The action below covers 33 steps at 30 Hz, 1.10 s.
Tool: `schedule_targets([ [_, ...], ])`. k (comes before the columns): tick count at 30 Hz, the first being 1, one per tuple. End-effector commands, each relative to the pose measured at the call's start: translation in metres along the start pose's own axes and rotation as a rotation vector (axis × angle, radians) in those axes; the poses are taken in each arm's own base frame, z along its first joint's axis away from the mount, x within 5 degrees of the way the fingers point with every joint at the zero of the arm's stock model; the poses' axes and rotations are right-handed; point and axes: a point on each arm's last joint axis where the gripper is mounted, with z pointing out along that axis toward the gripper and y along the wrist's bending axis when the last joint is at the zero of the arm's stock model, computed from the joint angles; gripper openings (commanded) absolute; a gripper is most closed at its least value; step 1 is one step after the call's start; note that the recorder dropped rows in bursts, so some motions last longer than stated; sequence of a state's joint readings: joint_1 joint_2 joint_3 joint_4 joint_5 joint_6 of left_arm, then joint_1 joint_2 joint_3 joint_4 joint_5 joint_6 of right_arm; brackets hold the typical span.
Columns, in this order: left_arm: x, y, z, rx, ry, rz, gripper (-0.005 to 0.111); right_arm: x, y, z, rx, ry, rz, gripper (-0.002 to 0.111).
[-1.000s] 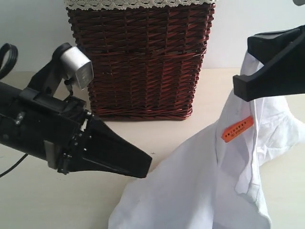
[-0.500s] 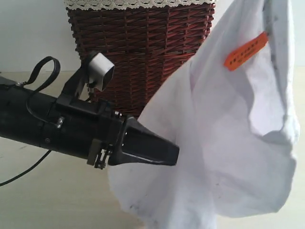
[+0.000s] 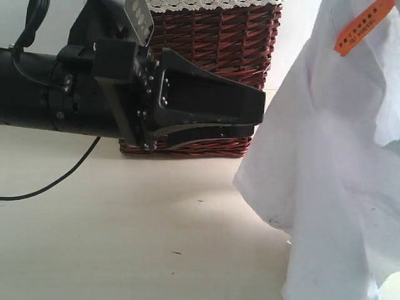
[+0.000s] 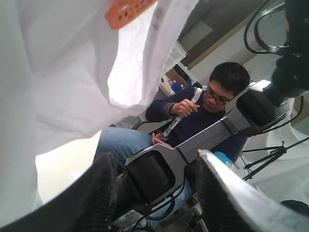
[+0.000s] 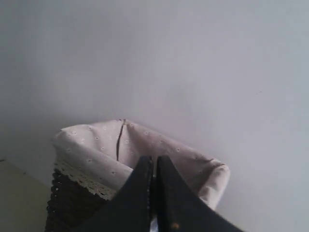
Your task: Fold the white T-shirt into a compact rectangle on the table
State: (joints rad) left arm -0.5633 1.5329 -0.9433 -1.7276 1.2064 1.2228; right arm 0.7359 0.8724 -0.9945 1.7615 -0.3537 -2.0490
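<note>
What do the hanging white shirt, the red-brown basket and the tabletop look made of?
The white T-shirt looks like thin, soft cloth, probably cotton: it drapes in folds. The red-brown basket is woven wicker, slightly glossy, strands visible. The cream table is smooth and matte, possibly laminate.

Room to pass is left over the bare table (image 3: 125,250), which takes up the lower left and middle of the exterior view; only a thin black cable (image 3: 56,181) is laid across its left part. The upper left is blocked by the left gripper (image 3: 257,119) and its arm, held in front of the wicker basket (image 3: 212,50), by which the upper middle is closed off. The right side is filled from top to bottom by the hanging T-shirt (image 3: 331,187). A narrow gap is seen between the shirt and the gripper tips.
</note>
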Motion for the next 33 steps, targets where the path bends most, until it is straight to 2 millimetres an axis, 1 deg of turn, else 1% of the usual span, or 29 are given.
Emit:
schedule_targets([
  [1,-0.003,-0.005,0.001,0.026,-0.009,0.004,0.05,-0.021,-0.025,-0.001,0.212,0.0,0.023,0.0],
  [2,-0.003,-0.005,0.001,0.026,-0.009,0.004,0.05,-0.035,-0.043,-0.007,0.361,0.004,-0.05,0.0],
  [3,-0.003,-0.005,0.001,0.026,-0.009,0.004,0.05,-0.051,-0.051,-0.014,0.406,-0.043,-0.068,0.0],
  [4,-0.003,-0.005,0.001,0.026,-0.009,0.004,0.05,-0.077,-0.06,-0.025,0.402,-0.139,-0.053,0.0],
  [5,-0.003,-0.005,0.001,0.026,-0.009,0.004,0.05,-0.098,-0.068,-0.035,0.406,-0.211,-0.016,0.0],
  [6,-0.003,-0.005,0.001,0.026,-0.009,0.004,0.05,-0.115,-0.076,-0.042,0.435,-0.254,0.027,0.0],
  [8,-0.003,-0.005,0.001,0.026,-0.009,0.003,0.05,-0.127,-0.079,-0.04,0.408,-0.251,0.16,0.0],
  [11,-0.002,-0.004,0.001,0.022,0.002,-0.011,0.05,-0.118,-0.072,-0.02,0.424,-0.188,0.142,0.0],
  [18,-0.002,-0.004,0.001,0.021,0.004,-0.017,0.05,-0.105,-0.054,0.014,0.39,-0.125,0.095,0.0],
  [25,-0.002,-0.004,0.001,0.022,0.003,-0.016,0.05,-0.095,-0.041,0.038,0.359,-0.087,0.073,0.0],
  [27,-0.003,-0.005,0.001,0.026,-0.01,0.014,0.05,-0.093,-0.037,0.043,0.341,-0.088,0.089,0.0],
  [29,-0.006,-0.006,0.002,0.029,-0.013,0.043,0.052,-0.091,-0.033,0.049,0.32,-0.089,0.104,0.0],
  [30,-0.008,-0.008,0.002,0.033,-0.014,0.051,0.058,-0.089,-0.03,0.053,0.308,-0.087,0.107,0.0],
  [31,-0.008,-0.01,0.004,0.038,-0.01,0.056,0.061,-0.088,-0.029,0.056,0.306,-0.081,0.104,0.0],
  [32,-0.009,-0.012,0.006,0.047,-0.006,0.064,0.068,-0.085,-0.027,0.06,0.304,-0.073,0.102,0.0],
  [33,-0.01,-0.015,0.009,0.056,-0.002,0.078,0.07,-0.083,-0.025,0.064,0.301,-0.064,0.099,0.0],
])
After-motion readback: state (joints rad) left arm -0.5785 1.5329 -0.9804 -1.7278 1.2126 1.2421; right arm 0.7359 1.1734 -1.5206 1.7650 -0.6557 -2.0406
